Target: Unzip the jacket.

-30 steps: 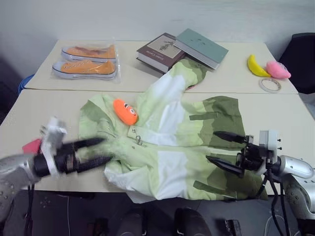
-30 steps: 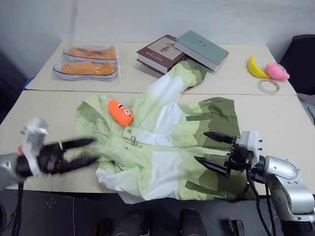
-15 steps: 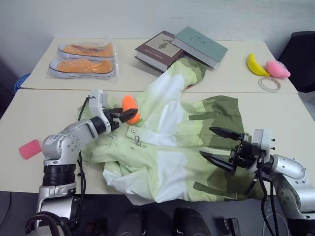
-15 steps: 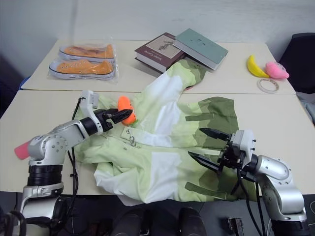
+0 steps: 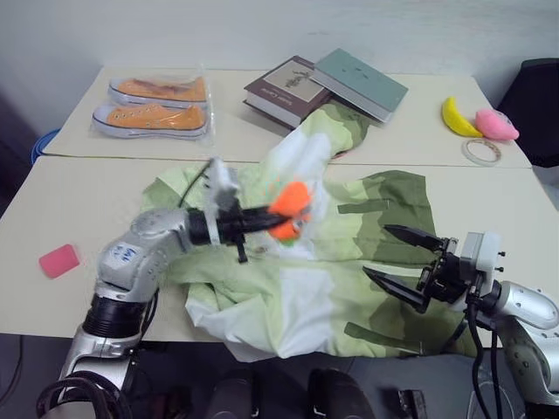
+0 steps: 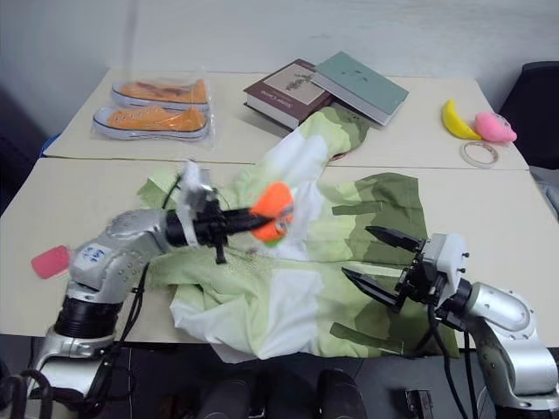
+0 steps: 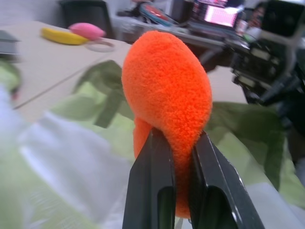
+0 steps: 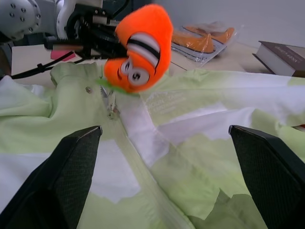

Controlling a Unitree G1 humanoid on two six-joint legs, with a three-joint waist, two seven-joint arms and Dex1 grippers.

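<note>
2 beige surfaces (image 5: 79, 188) stand edge to edge, and the jacket (image 5: 349, 227) lies crumpled across the near one, one sleeve reaching onto the far one. Its soft fabric runs in wavy bands of pale green, white and olive, with small metal snaps beside the zipper (image 8: 112, 106). The left gripper (image 5: 278, 216) has its jaws pinched shut on the orange plush charm (image 5: 288, 209), held up above the middle of the jacket. In the left wrist view the charm is a fuzzy, rounded lump squeezed between 2 flat black fingers (image 7: 151, 191). From the right wrist view its other side appears: 2 round eyes and a white stripe edged in black. The right gripper (image 5: 403, 266) hovers over the jacket's olive part with its pointed jaws spread wide around nothing.

On the far surface lie 2 orange canvas shoes (image 5: 153, 105) in clear plastic, a brown book (image 5: 284, 90) whose cover writing is too small to read, a grey-green book (image 5: 358, 80) resting partly on it, a yellow banana-shaped toy (image 5: 456, 118), a pink plush (image 5: 494, 124) and a tape ring (image 5: 479, 150). A pink block (image 5: 59, 260) sits at the near surface's left.
</note>
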